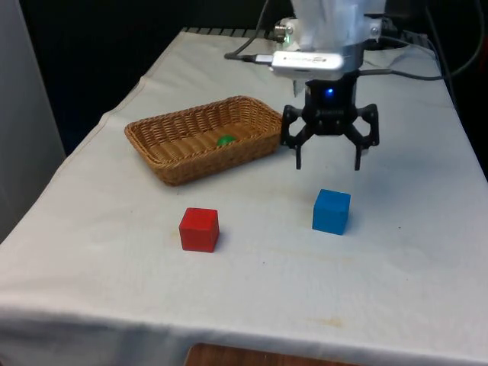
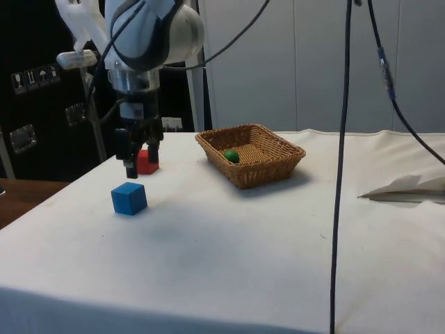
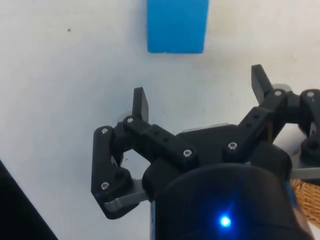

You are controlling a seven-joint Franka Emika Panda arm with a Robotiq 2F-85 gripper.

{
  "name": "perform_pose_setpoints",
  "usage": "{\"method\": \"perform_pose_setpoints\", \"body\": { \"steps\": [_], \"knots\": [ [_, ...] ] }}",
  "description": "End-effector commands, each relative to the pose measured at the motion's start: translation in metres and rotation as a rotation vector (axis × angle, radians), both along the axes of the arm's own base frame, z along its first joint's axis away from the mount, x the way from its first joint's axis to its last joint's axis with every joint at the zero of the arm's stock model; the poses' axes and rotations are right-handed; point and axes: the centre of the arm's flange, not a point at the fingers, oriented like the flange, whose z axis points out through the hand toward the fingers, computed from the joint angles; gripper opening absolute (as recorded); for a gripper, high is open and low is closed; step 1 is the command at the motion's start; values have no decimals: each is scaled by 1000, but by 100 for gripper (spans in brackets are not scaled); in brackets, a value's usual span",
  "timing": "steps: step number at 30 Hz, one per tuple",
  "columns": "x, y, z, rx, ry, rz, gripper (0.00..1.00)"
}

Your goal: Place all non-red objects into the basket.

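The bench (image 1: 412,252) under its white cloth carries everything, and the wicker basket (image 1: 179,164) serves as the landmark. The basket sits toward the front view's left, holding a small green object (image 1: 226,140) on its floor. The jaws (image 1: 328,164) hang above the cloth, just off the basket's end on the front view's right, spread wide apart and grasping nothing; the wrist view shows bare cloth between the two fingers (image 3: 141,102). The blue cube (image 1: 331,211) rests on the cloth nearer the camera than the basket, below and just ahead of the jaws. The red cube (image 1: 199,229) stands in front of the basket, well apart from the blue cube.
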Motion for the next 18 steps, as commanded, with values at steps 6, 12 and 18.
{"method": "perform_pose_setpoints", "body": {
  "steps": [6, 12, 18],
  "knots": [
    [15, -4, -13, 21, 1, -3, 100],
    [28, 4, -18, 17, -4, -2, 100],
    [39, 14, -23, 14, -2, 1, 100]
  ]
}}
